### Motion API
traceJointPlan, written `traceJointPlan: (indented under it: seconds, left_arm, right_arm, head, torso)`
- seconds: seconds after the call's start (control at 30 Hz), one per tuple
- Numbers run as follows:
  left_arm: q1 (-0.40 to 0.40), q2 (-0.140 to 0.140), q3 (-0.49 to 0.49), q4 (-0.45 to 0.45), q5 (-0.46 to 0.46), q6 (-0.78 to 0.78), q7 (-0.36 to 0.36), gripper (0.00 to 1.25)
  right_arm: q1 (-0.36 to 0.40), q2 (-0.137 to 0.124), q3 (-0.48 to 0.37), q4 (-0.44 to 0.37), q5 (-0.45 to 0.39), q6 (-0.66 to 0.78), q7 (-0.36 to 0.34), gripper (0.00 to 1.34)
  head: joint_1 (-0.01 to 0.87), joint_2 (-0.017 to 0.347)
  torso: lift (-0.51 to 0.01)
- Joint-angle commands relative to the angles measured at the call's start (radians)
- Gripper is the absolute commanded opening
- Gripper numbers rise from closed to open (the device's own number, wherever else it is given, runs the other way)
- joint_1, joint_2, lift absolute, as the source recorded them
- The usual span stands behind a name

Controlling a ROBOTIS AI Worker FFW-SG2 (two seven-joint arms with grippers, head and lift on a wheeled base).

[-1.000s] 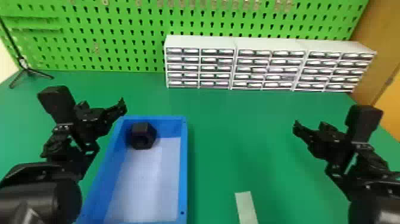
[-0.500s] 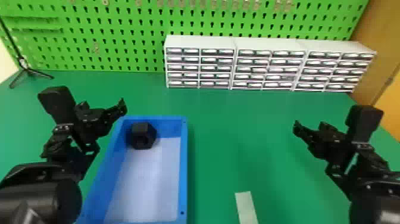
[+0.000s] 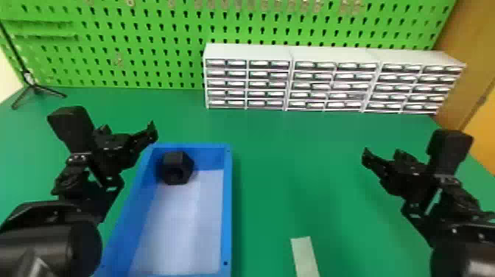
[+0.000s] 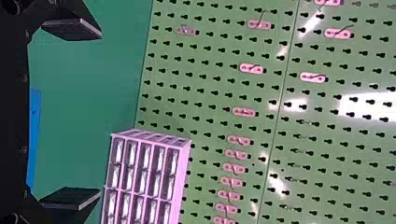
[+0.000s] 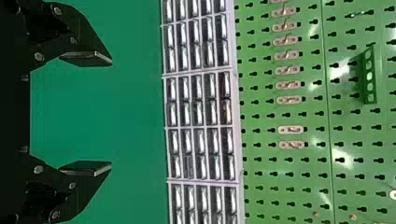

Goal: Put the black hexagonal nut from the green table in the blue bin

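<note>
- The black nut point(image 3: 176, 167) sits in the blue bin's point(image 3: 227, 213) far-left corner, as tasked.
- Left tool point(image 4: 100, 113) and right tool point(image 5: 111, 113) hang released, empty, likely because nothing needs gripping.

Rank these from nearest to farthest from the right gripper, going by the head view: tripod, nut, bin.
From the right gripper:
1. Bin: to its left, judged by the bin's right wall.
2. Nut: farther left, inside the bin at the far-left corner.
3. Tripod: at the table's far left, by the pegboard.
</note>
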Motion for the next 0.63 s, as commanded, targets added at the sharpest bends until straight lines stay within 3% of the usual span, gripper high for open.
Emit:
traceJointPlan:
  seconds: [0.0, 0.6]
  left_arm:
    - [0.0, 0.0, 0.0, 0.0, 0.0, -0.002, 0.0, 1.15]
    - [0.0, 0.0, -0.002, 0.0, 0.003, -0.003, 0.0, 1.15]
  right_arm:
    - [0.004, 0.0, 0.007, 0.008, 0.003, -0.029, 0.0, 0.86]
    - [0.007, -0.004, 0.009, 0.015, 0.003, -0.042, 0.0, 0.86]
  head:
    - [0.692, 0.008]
    - [0.692, 0.008]
  torso:
    - [-0.097]
    - [-0.097]
